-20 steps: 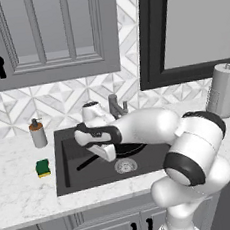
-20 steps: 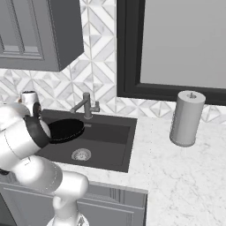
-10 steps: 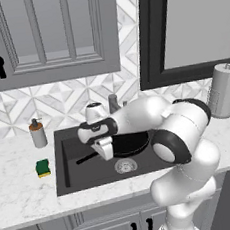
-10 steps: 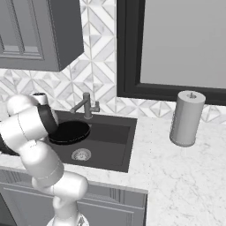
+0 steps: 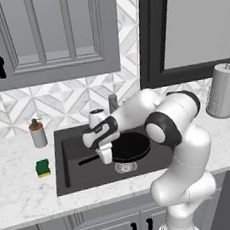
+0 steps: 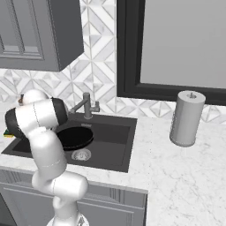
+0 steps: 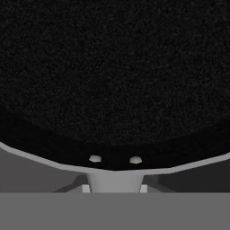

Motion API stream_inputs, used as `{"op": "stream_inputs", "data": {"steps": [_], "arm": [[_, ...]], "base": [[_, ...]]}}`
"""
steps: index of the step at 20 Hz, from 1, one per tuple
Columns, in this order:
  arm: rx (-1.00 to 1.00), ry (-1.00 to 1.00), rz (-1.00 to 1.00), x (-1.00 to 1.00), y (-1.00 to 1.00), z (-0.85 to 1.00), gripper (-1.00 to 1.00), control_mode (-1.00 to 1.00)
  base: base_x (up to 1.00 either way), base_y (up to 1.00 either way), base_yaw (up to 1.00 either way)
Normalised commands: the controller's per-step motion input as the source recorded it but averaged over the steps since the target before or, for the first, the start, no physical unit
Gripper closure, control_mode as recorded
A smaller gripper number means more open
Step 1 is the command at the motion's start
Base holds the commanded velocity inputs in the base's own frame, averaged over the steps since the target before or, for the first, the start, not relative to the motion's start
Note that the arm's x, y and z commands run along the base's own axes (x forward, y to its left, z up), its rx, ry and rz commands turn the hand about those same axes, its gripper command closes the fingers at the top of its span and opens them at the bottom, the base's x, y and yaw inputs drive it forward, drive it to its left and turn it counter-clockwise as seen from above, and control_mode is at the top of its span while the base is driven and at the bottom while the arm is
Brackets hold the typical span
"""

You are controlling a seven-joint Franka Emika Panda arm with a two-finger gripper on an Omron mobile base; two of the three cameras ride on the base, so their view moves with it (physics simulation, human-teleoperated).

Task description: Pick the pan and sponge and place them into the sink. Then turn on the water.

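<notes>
The dark sink (image 5: 66, 157) is set in the marble counter (image 5: 25, 197), and the black pan (image 5: 133, 146) hangs over its basin near the drain. The gripper (image 5: 106, 157) is clamped tight on the pan's handle. The small green sponge (image 5: 42, 168) lies on the counter left of the sink.

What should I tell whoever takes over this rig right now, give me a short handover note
Gripper: shut on the pan's handle, over the sink.
Pan: black, held over the sink basin, above the drain; handle points toward the sponge side. Whether it rests on the bottom is unclear.
Sponge: on the counter beside the sink, in front of the soap dispenser.
Faucet: no water running.
Done: pan brought to the sink.
Left: release the pan, move the sponge into the sink, turn on the water.
</notes>
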Motion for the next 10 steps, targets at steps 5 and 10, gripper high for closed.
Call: {"op": "stream_inputs", "data": {"steps": [5, 10], "arm": [[0.00, 0.00, -0.11, 0.15, -0.11, -0.43, 1.00, -1.00], [0.00, 0.00, -0.10, 0.05, 0.00, -0.41, 1.00, -1.00]], "base": [[0.00, 0.00, 0.00], [0.00, 0.00, 0.00]]}}
